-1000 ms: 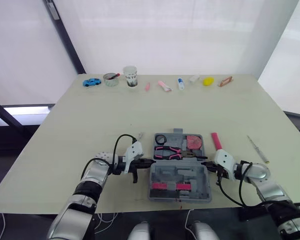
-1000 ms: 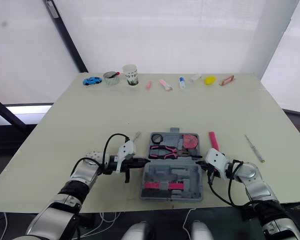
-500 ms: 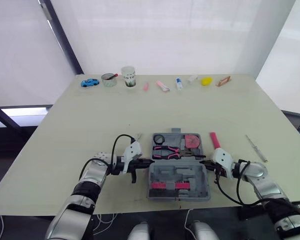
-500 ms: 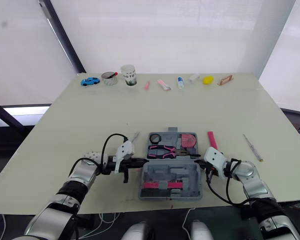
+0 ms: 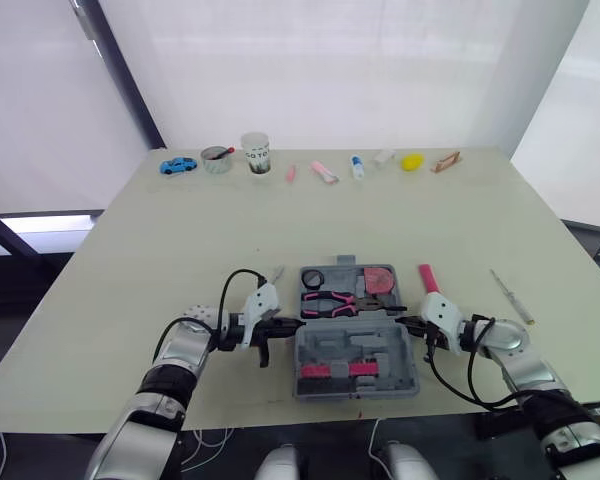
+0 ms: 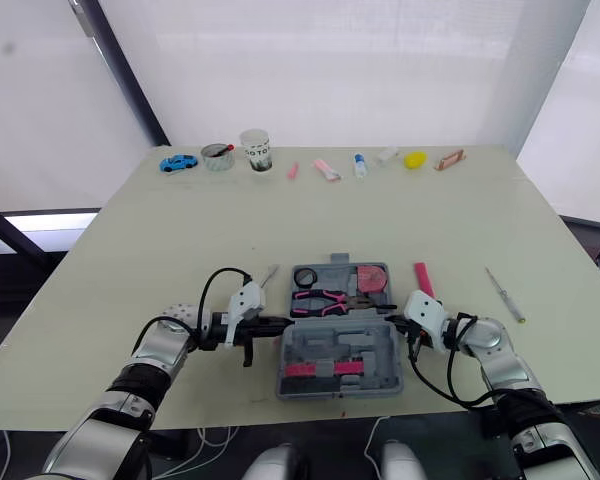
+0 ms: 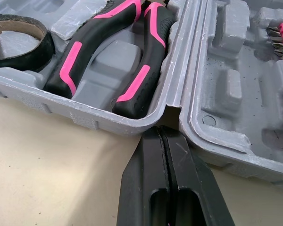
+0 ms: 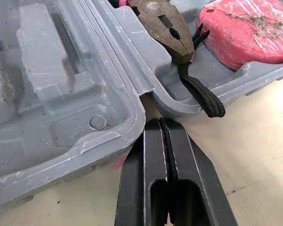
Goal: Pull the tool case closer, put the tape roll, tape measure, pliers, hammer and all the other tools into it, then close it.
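The grey tool case lies open and flat near the table's front edge. Its far half holds a black tape roll, pink-handled pliers and a pink tape measure. The near half carries pink bit strips. My left gripper is shut, its tip at the left end of the hinge, beside the pliers. My right gripper is shut too, its tip at the right hinge end, close to the tape measure's black strap. A pink-handled tool lies just right of the case.
A screwdriver lies further right, and a small metal tool left of the case. Along the far edge stand a blue toy car, a bowl, a cup and several small items, among them a yellow one.
The view has shifted slightly. Both grippers stay shut at the two ends of the case's hinge; the right one sits about as close to the case as before.
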Robot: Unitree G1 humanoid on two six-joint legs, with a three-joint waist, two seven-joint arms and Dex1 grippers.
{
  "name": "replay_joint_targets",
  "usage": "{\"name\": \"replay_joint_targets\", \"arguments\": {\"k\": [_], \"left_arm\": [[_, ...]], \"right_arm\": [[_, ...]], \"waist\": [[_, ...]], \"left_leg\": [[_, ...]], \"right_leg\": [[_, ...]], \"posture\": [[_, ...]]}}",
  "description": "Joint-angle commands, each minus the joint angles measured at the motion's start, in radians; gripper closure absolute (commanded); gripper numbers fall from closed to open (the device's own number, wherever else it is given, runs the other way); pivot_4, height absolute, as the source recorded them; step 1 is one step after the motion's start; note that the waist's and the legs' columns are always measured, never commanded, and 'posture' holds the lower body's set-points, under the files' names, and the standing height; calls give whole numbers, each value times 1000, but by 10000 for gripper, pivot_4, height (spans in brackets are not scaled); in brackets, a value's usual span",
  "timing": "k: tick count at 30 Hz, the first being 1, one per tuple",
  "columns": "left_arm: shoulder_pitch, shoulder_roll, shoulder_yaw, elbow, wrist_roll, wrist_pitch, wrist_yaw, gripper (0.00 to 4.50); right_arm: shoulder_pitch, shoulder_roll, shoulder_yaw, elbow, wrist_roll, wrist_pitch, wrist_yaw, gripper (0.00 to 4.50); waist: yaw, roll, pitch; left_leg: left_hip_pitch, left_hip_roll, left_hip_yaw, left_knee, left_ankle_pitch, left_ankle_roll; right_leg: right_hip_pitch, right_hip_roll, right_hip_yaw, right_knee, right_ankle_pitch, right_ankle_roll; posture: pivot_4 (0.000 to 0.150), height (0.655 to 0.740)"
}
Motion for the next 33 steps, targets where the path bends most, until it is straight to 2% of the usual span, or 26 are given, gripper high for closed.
{"name": "replay_joint_targets", "arguments": {"k": [1,33], "left_arm": [[6,0,-1,-12,6,7,12,45000],[-7,12,-4,6,8,3,5,45000]], "right_arm": [[-17,21,6,-26,16,-34,0,44807],[-9,21,5,-44,21,-14,14,44807]], "waist": [[0,0,0],[0,0,0]], "left_leg": [[0,0,0,0,0,0],[0,0,0,0,0,0]], "right_leg": [[0,0,0,0,0,0],[0,0,0,0,0,0]], "posture": [[1500,7400],[1500,7400]]}}
